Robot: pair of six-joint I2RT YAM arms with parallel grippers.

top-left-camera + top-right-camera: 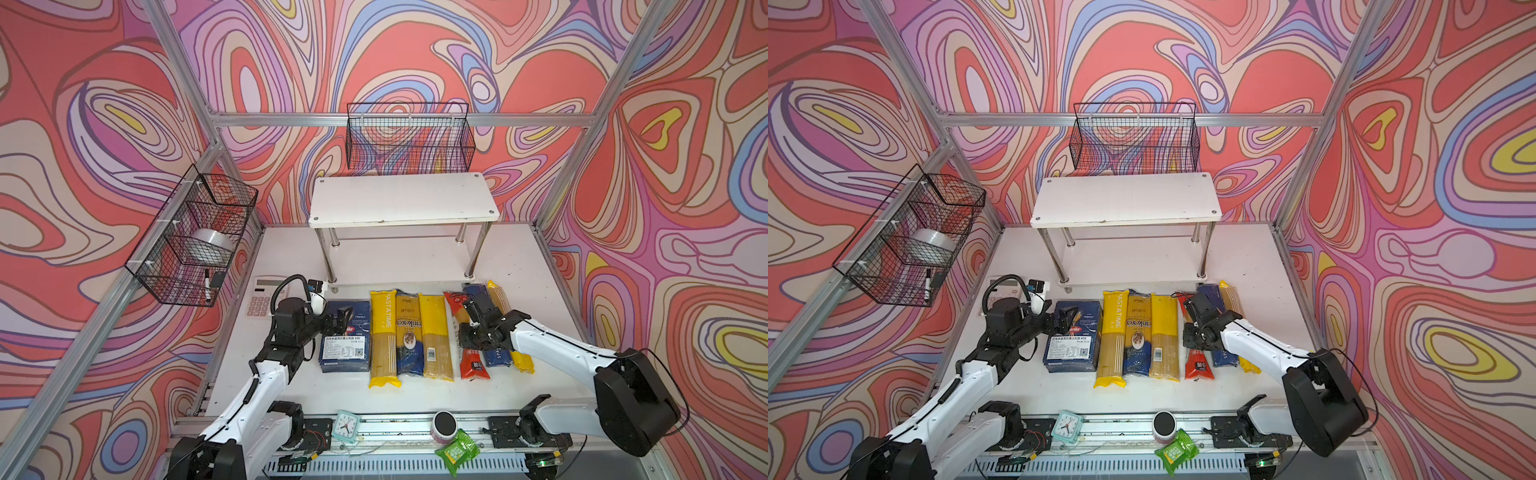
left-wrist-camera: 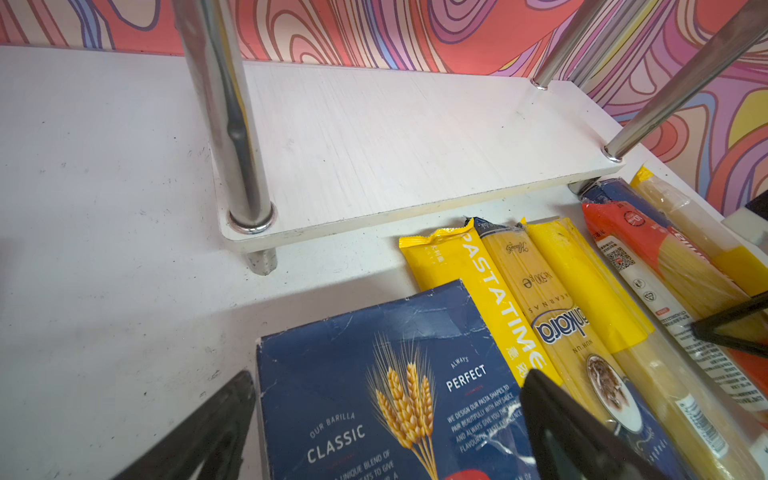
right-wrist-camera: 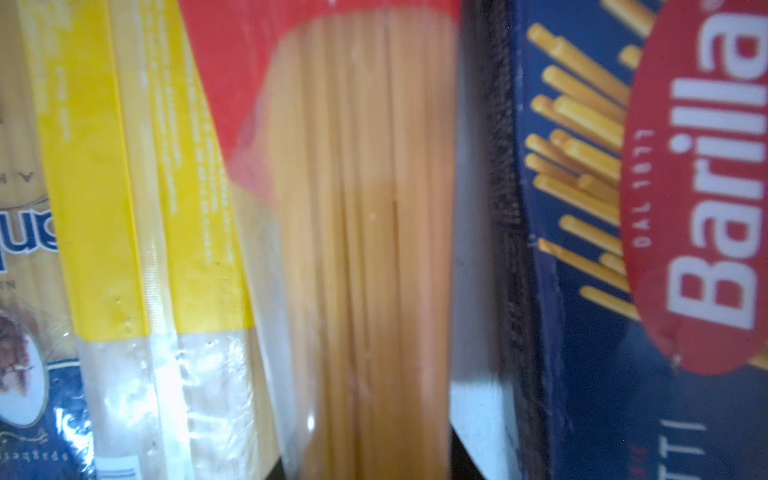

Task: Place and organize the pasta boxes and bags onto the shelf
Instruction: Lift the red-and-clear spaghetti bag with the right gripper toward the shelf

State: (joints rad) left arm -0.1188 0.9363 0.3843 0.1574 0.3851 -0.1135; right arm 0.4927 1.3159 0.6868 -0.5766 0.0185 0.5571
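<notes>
The red-and-clear bag (image 3: 365, 249) fills mid-frame, directly beneath my right gripper (image 1: 471, 307); I'm clenching it.

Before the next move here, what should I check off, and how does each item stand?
1. Shelf boards bare: ok.
2. Right gripper low over the red-and-clear bag: ok.
3. Its jaws closed on that bag: ok.
4. Left gripper open over the navy carton: ok.
5. Room beside the bag: not ok, the Barilla Spaghetti box lies close alongside.
</notes>
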